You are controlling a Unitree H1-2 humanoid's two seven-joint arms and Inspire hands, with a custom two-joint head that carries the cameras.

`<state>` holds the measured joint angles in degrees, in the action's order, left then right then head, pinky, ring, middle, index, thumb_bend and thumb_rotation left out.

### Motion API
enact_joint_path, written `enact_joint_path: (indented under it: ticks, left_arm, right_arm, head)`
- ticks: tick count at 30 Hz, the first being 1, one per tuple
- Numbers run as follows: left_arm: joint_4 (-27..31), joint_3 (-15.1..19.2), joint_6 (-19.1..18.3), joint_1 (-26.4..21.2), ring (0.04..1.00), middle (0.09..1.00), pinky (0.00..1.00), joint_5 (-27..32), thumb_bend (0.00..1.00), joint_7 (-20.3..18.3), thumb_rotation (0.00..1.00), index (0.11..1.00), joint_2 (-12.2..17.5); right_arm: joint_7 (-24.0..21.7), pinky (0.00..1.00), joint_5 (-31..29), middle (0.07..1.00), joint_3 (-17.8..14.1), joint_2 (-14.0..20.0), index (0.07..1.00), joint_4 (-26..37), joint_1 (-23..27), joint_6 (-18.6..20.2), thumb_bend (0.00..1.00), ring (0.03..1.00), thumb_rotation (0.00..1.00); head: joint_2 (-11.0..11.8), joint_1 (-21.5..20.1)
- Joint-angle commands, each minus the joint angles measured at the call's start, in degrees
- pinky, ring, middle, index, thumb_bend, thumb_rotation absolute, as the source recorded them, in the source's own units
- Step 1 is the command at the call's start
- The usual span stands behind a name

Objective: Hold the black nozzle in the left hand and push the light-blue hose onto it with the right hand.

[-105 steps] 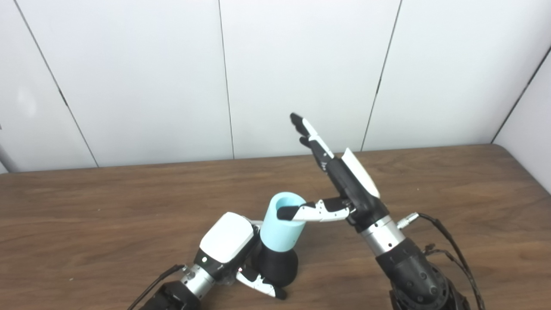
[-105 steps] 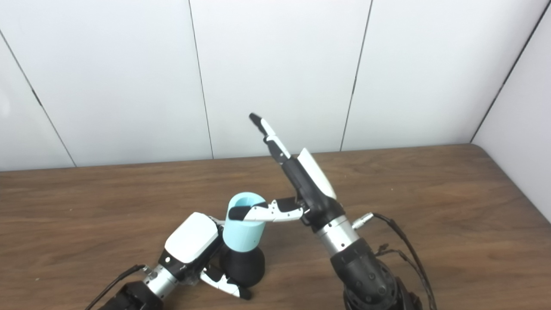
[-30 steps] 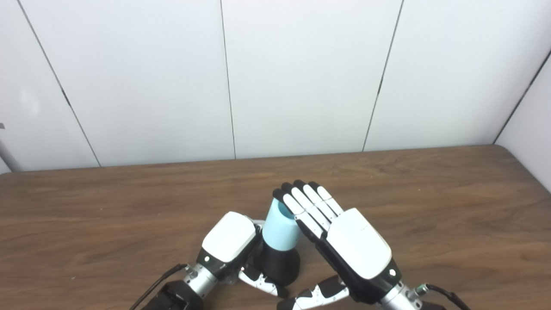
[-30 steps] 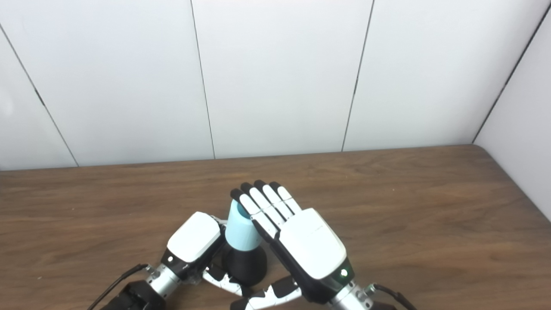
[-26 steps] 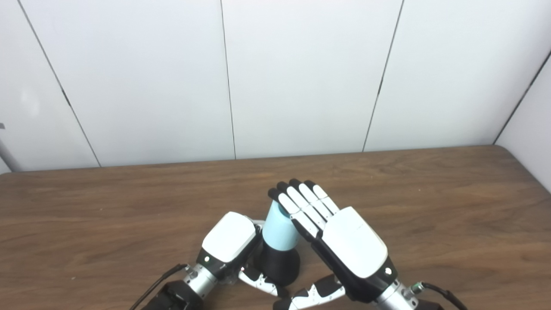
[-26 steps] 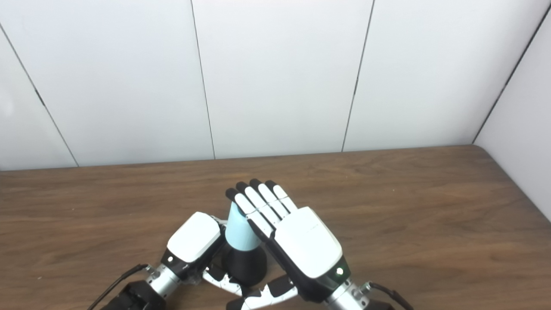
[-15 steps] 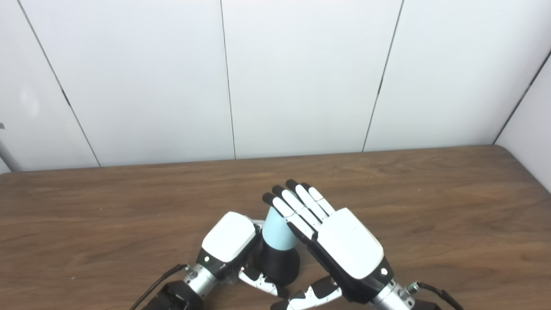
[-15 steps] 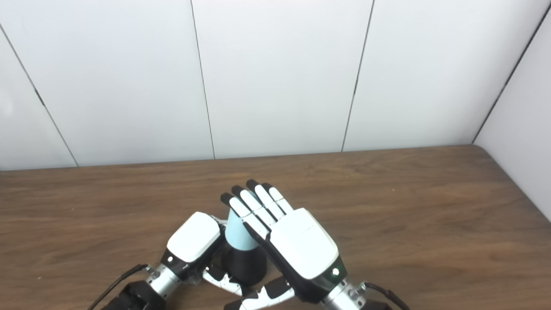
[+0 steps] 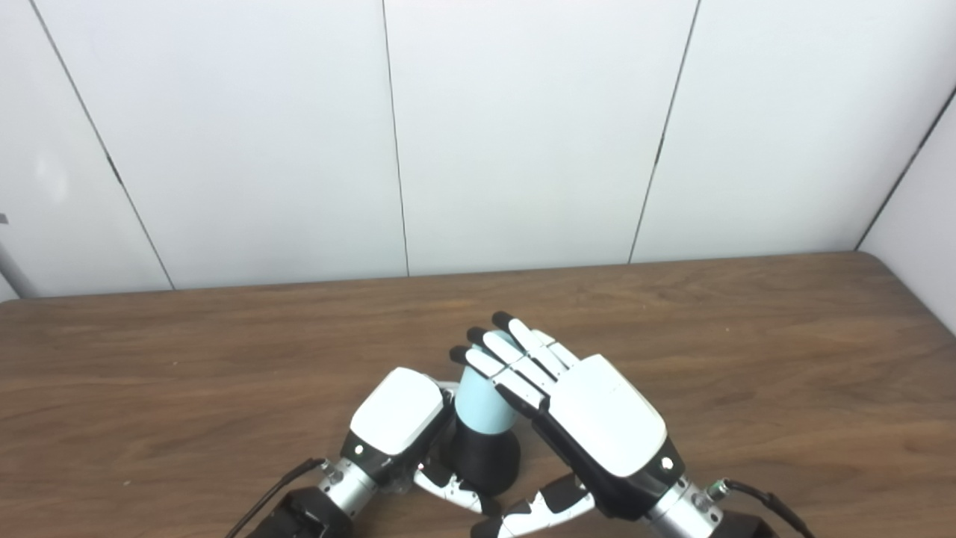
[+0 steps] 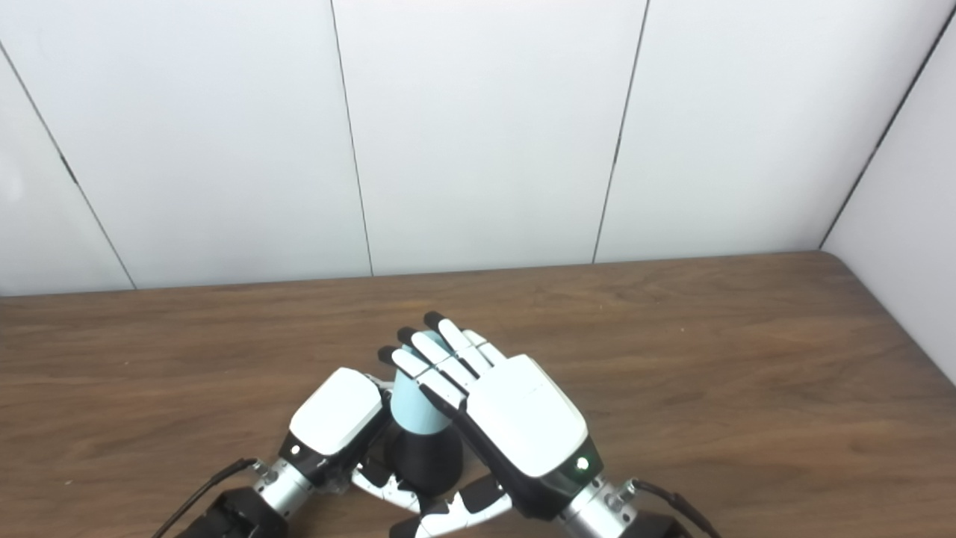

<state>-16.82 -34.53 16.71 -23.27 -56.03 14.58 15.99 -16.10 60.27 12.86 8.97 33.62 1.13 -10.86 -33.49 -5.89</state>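
The black nozzle [image 9: 482, 466] stands upright on the wooden table [image 9: 784, 359] near the front edge. The light-blue hose [image 9: 478, 403], a short tube, sits on top of the nozzle. My left hand [image 9: 396, 418] is shut on the nozzle from the left, its thumb wrapped around the base. My right hand [image 9: 590, 418] is flat and open, palm down, its fingers [image 9: 502, 360] lying across the top opening of the hose. The hose rim is mostly hidden under those fingers.
A white panelled wall rises behind the table, and a side wall meets the table's right end. Cables trail from both wrists at the bottom edge.
The right hand turned from upright with its thumb in front of the hose rim to flat, palm down. It has slid left and down over the hose top. The left hand has stayed put.
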Motion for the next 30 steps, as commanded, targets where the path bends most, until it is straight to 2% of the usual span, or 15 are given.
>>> enact_joint_path:
  ticks: [1, 6, 15, 20, 24, 27, 30]
  left_arm:
    - [-1.28, -1.84, 0.10, 1.82, 0.206, 0.471, 0.15, -1.21, 0.53, -2.57, 0.00, 0.479, -0.14]
    - [-1.49, -1.85, 0.36, 1.78, 0.200, 0.471, 0.15, -1.28, 0.53, -2.15, 0.00, 0.479, -0.10]
    - [-1.43, -1.92, 0.20, 1.74, 0.192, 0.471, 0.14, -1.45, 0.53, -2.51, 0.00, 0.479, -0.08]
    - [-0.97, -1.85, -0.08, 1.90, 0.195, 0.471, 0.14, -0.98, 0.53, -3.22, 0.00, 0.479, -0.11]
    - [-0.82, -2.06, -0.49, 1.89, 0.216, 0.471, 0.16, -1.29, 0.53, -3.83, 0.00, 0.480, 0.03]
    - [-0.76, -2.29, -0.61, 1.86, 0.249, 0.407, 0.18, -1.46, 0.52, -4.14, 0.00, 0.498, 0.11]
    - [-0.92, -2.38, -0.69, 1.90, 0.292, 0.417, 0.22, -1.33, 0.52, -4.30, 0.00, 0.508, 0.03]
  right_arm:
    - [-2.58, 0.89, -0.29, 0.924, 0.68, 0.37, 0.894, 0.75, 0.00, 0.73, 0.87, 0.991, 0.72]
    - [-3.59, 0.83, 0.04, 0.931, 1.76, 0.96, 0.898, 0.38, -0.29, 0.92, 0.87, 0.950, 0.71]
    - [-4.32, 0.90, -0.04, 0.983, 4.12, 2.09, 0.942, -0.24, -0.01, 1.13, 0.88, 0.977, 0.65]
    - [-5.22, 0.92, -0.06, 0.988, 5.18, 2.16, 0.944, 0.10, 0.49, 1.52, 0.88, 0.986, 0.64]
    - [-5.54, 0.94, 0.06, 0.986, 6.22, 2.19, 0.944, 0.11, 0.86, 1.40, 0.87, 0.988, 0.64]
    - [-5.41, 0.94, 0.24, 0.988, 6.81, 2.37, 0.947, -0.01, 1.37, 1.08, 0.87, 0.985, 0.64]
    - [-5.25, 0.93, 0.31, 0.991, 7.27, 2.58, 0.950, -0.21, 1.83, 0.97, 0.87, 0.989, 0.64]
  head:
    - [-0.10, -0.08]
    - [-0.15, -0.04]
    - [-0.21, 0.02]
    - [-0.32, 0.08]
    - [-0.36, -0.02]
    - [-0.36, -0.06]
    - [-0.33, -0.07]
